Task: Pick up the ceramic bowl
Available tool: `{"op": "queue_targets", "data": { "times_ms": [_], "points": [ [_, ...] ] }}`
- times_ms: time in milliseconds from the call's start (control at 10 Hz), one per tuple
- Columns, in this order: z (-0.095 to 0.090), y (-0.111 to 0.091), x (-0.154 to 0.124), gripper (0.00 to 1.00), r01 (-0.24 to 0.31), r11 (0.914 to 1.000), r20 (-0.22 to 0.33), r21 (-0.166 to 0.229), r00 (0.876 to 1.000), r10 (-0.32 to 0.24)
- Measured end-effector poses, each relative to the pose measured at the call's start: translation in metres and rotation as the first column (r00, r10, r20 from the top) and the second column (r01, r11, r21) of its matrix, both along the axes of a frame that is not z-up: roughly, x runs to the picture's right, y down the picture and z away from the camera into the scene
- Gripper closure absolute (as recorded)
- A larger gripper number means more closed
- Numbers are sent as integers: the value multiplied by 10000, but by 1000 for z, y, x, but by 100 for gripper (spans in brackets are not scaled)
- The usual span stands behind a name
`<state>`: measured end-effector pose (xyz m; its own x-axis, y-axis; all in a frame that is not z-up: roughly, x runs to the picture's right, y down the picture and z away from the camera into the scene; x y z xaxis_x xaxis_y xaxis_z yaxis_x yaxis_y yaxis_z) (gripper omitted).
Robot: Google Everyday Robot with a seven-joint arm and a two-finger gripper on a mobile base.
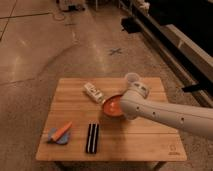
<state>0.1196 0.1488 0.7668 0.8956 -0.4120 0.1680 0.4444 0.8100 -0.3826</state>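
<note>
The ceramic bowl (111,106) is orange-red with pale marks inside and is held up over the middle of the wooden table (75,102). My white arm (170,116) reaches in from the right and covers the bowl's right side. The gripper (123,102) is at the arm's end, right at the bowl's right rim, mostly hidden behind the arm's wrist.
A small translucent whitish cup (131,79) stands behind the arm. A white packet (93,92) lies left of the bowl. A black striped bar (91,137) and an orange item on a blue piece (60,133) lie at the front left. Dark shelving (180,35) runs along the right.
</note>
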Motion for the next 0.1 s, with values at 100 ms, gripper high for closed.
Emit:
{"op": "queue_targets", "data": {
  "times_ms": [100],
  "points": [
    [-1, -1, 1, 100, 20, 10000, 15, 37, 10000, -20]
  ]
}}
